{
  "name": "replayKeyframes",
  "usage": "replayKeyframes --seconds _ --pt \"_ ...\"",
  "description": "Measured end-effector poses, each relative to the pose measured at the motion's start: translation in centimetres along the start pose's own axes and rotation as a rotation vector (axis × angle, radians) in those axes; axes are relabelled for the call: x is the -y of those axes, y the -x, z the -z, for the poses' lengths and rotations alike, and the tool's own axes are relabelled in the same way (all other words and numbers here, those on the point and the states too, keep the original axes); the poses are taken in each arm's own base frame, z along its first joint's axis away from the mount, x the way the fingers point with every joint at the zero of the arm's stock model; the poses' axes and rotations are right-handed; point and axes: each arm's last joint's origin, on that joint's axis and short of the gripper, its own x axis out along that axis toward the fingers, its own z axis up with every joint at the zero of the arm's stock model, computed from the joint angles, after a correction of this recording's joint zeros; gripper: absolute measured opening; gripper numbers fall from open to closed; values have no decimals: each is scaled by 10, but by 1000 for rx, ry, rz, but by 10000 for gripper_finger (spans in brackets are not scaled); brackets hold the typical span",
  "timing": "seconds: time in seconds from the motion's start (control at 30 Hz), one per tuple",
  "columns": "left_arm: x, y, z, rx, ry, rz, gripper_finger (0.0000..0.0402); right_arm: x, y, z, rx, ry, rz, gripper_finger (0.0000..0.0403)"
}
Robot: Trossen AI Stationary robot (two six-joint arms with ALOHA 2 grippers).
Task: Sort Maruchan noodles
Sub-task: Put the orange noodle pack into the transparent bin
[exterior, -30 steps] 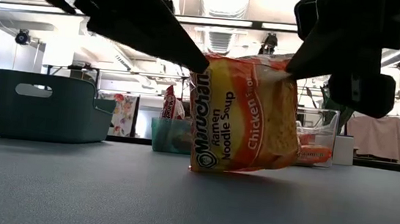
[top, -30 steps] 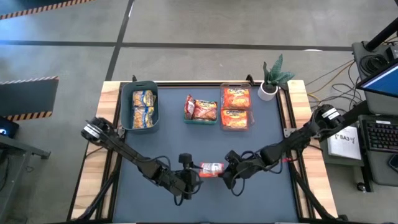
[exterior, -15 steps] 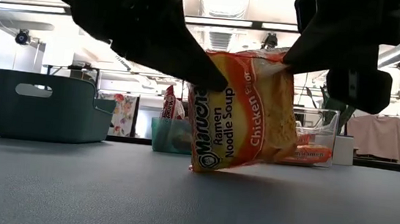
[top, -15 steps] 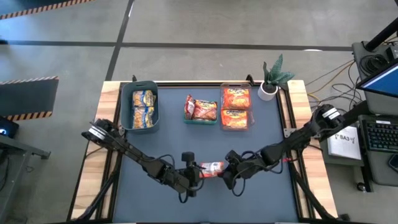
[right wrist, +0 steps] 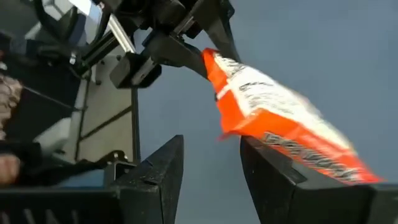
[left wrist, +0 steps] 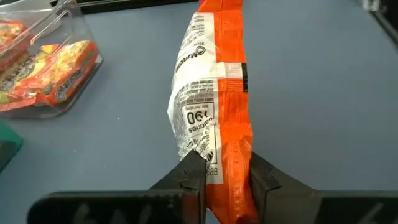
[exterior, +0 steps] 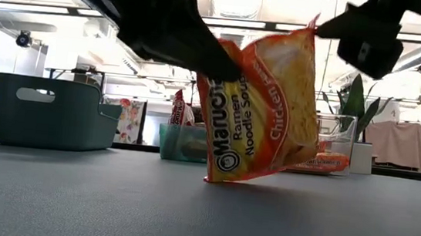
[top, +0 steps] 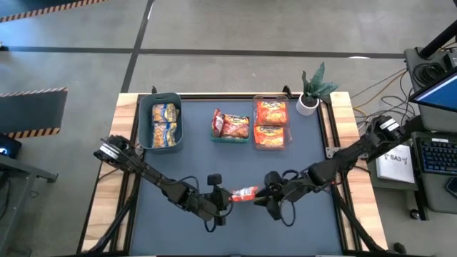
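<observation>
While the left end effector (left wrist: 217, 177) pinches the orange noodle packet (exterior: 261, 115) by one end, hiding that edge, the right end effector (right wrist: 211, 168) stands spread beside it.

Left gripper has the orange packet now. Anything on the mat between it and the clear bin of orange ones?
Nothing visible. The left gripper pinches the orange packet at the mat's near middle; the right gripper stands open just beside it. Bare mat runs up to the clear bin at the back.
</observation>
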Motion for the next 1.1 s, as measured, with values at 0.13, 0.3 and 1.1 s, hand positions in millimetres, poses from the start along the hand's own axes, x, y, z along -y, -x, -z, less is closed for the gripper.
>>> replayKeyframes --seconds 0.13,0.3,1.1 --pt "-1 10 -8 12 0 15 38 -4 17 -2 28 91 28 151" --pt "-6 23 -23 46 27 32 40 -12 26 1 74 237 35 152" --pt "-4 41 -36 78 20 152 40 -46 4 -9 6 552 126 154"
